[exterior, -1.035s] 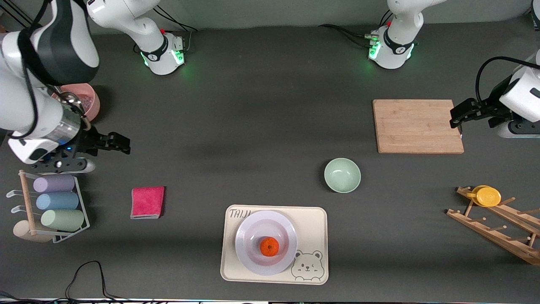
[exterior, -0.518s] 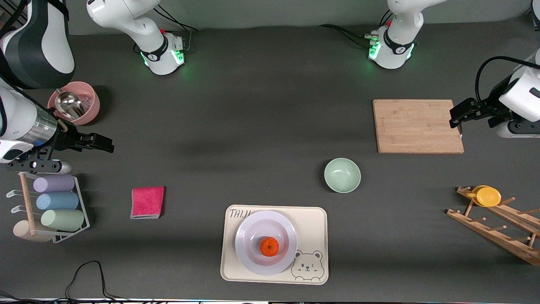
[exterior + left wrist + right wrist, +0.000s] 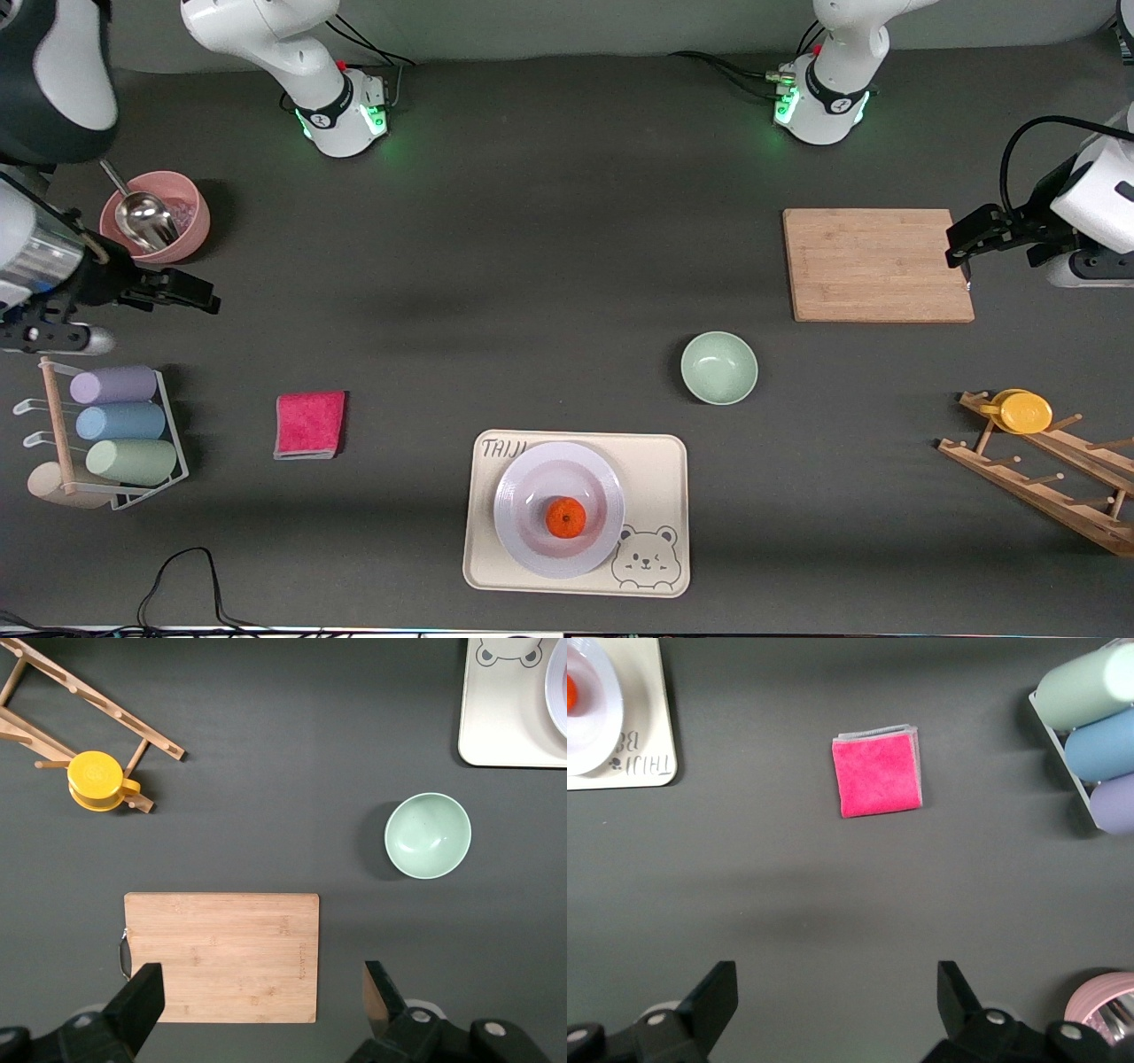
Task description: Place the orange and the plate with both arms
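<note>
Orange, small and round, the dimpled fruit [image 3: 565,517] sits in the shallow centre of the glossy white plate [image 3: 532,478], and the plate rests on the cream rectangular bear tray [image 3: 660,465] at the table edge nearest the front camera. A sliver of both fruit [image 3: 570,694] and plate [image 3: 594,735] shows in the right wrist view.

Neither claw holds or touches anything. The left gripper [image 3: 959,244] hangs released over the end of the bamboo cutting board [image 3: 873,264] at the left arm's end of the table; in its wrist view the fingers [image 3: 142,997] stand spread wide, with the board [image 3: 221,957] below them. The right gripper [image 3: 190,295] hangs over bare dark table [image 3: 532,266] beside the pink bowl with a metal scoop [image 3: 182,221], fingers [image 3: 716,997] likewise wide apart and empty, the folded pink cloth [image 3: 877,771] on the table below.
</note>
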`<action>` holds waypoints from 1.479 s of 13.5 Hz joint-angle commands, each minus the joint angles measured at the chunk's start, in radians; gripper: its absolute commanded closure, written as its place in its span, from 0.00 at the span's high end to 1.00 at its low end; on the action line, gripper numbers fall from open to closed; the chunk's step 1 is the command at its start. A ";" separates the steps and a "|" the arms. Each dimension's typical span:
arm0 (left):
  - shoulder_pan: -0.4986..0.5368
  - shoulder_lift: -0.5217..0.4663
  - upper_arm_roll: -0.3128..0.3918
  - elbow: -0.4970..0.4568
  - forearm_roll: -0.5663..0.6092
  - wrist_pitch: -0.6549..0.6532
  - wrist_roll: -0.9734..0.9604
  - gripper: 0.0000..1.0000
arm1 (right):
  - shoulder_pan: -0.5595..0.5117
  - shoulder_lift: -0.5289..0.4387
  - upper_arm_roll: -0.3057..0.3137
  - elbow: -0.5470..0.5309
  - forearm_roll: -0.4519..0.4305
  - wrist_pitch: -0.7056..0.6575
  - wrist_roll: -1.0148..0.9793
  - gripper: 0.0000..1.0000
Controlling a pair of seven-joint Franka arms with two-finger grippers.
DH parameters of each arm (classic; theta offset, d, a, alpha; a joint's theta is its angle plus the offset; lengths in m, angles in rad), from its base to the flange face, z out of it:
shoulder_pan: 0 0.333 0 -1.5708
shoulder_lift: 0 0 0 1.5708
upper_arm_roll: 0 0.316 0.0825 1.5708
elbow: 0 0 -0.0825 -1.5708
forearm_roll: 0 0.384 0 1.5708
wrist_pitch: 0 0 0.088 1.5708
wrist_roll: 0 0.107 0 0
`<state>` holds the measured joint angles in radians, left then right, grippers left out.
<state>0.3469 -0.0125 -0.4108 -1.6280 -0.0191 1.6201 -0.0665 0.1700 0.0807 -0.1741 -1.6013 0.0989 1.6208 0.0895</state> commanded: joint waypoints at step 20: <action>0.009 -0.024 0.010 -0.015 0.001 -0.008 0.027 1.00 | -0.106 -0.164 0.131 -0.175 -0.022 0.096 0.013 1.00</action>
<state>0.3475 -0.0128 -0.4004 -1.6281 -0.0182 1.6181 -0.0615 0.0491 -0.0777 -0.0330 -1.7982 0.0929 1.7201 0.0895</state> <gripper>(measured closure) 0.000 0.000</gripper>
